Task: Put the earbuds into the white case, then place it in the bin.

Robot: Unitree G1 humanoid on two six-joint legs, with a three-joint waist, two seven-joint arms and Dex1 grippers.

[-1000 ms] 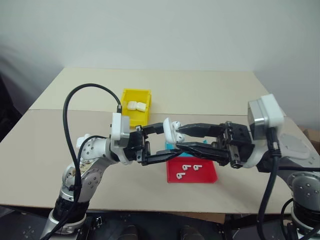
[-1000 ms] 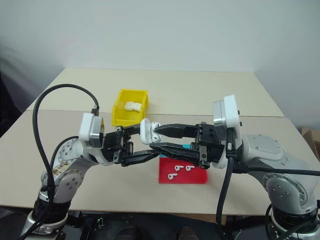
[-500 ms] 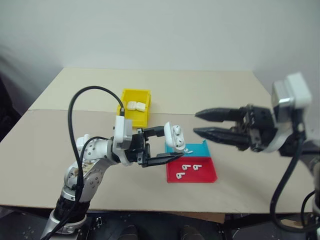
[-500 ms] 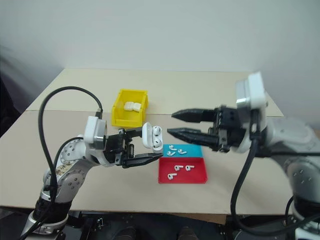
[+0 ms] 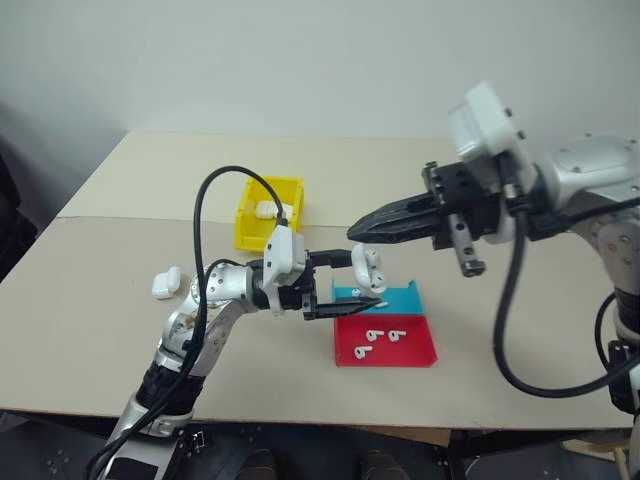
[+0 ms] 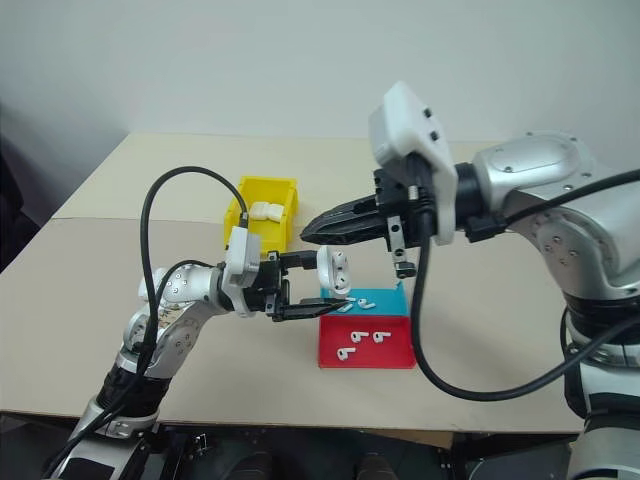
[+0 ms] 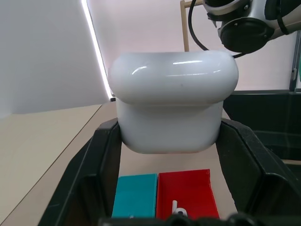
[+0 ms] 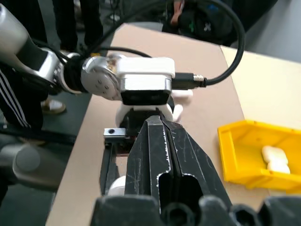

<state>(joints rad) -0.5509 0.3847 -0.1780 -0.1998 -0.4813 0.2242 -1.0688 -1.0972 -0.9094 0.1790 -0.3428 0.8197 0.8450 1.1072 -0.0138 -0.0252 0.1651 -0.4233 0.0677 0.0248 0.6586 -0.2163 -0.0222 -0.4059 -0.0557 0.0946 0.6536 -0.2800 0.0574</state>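
My left gripper (image 5: 362, 281) is shut on the white case (image 5: 368, 266), held above the table with its lid hinged up; the left wrist view shows the case (image 7: 173, 101) wedged between both black fingers. My right gripper (image 5: 354, 233) hovers just above and behind the case, its fingers pressed together (image 8: 164, 155) with nothing visible between them. Loose earbuds (image 5: 370, 335) lie in the red half of a small tray, and more (image 5: 376, 302) lie on the blue half. The yellow bin (image 5: 252, 228) stands behind my left arm with a white case (image 5: 264, 209) inside.
The red-and-blue tray (image 5: 418, 352) sits right below the held case. Another white case (image 5: 166, 283) lies on the table to the left of my left arm. A black cable loops up over that arm.
My right gripper pulled away from the case, rose above it and went from open to shut. My left gripper carried the case to the right and a little lower, over the tray.
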